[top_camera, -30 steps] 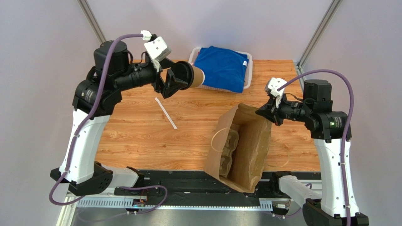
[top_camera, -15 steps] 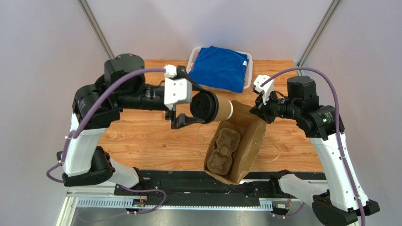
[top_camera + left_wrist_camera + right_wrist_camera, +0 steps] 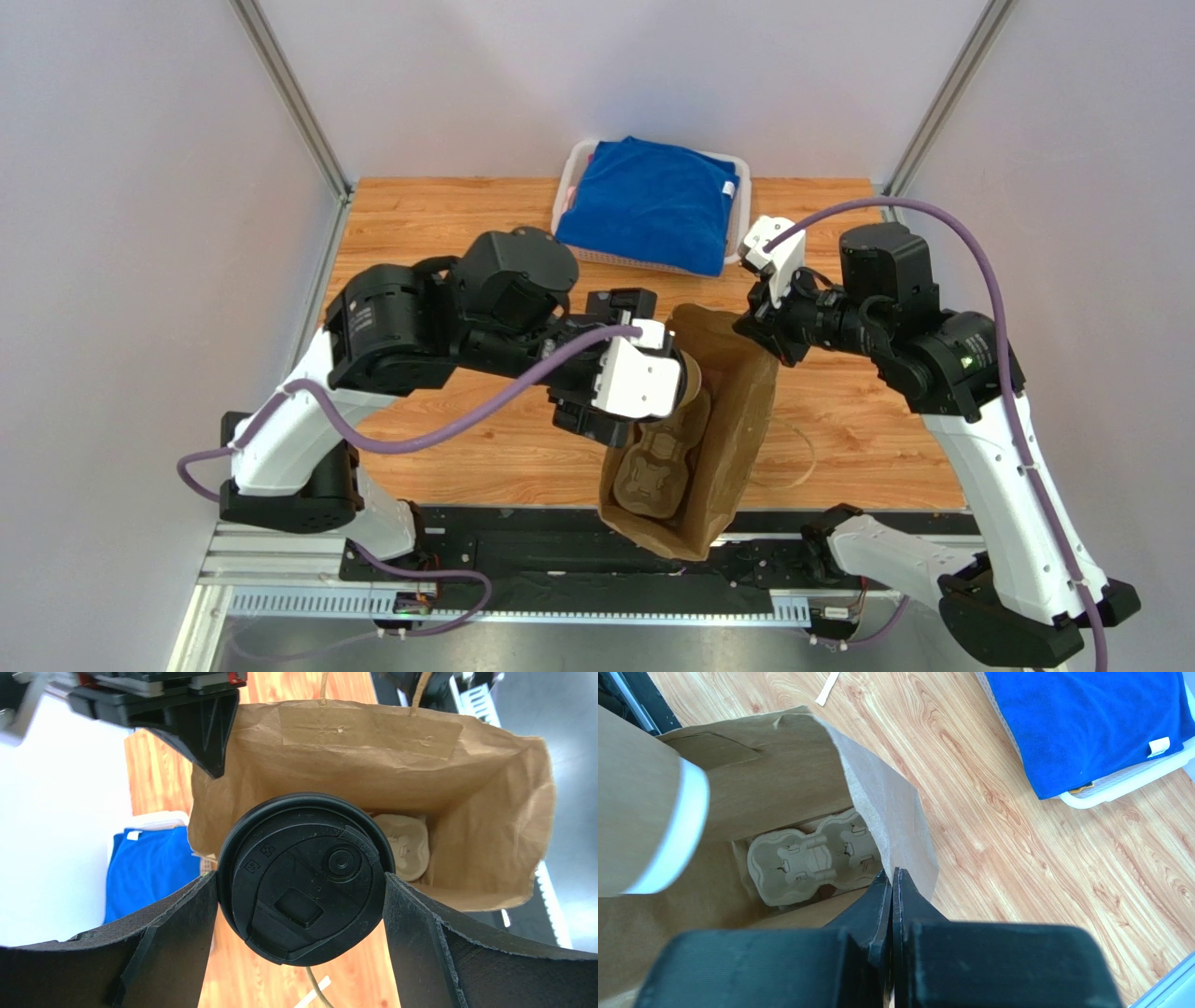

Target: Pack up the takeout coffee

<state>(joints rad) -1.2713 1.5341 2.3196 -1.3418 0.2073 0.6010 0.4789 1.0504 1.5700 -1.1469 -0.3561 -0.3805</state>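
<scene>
Here, the left pincer (image 3: 298, 882) holds the takeout coffee (image 3: 303, 899), its jaws spread wide on either side of the black lid. The cup sits right at the open mouth of the paper bag (image 3: 484, 812). The right pincer (image 3: 891, 878) is pinched tight on the bag's far rim. 1 grey cup carrier (image 3: 808, 857) lies deep inside the bag, on the worktop (image 3: 990, 826).

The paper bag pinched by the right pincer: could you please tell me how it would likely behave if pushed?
The paper bag looks floppy: its thin rim creases where the right pincer pinches it. It is probably light, holding only a pulp carrier, so a push would likely slide or tip it.
</scene>
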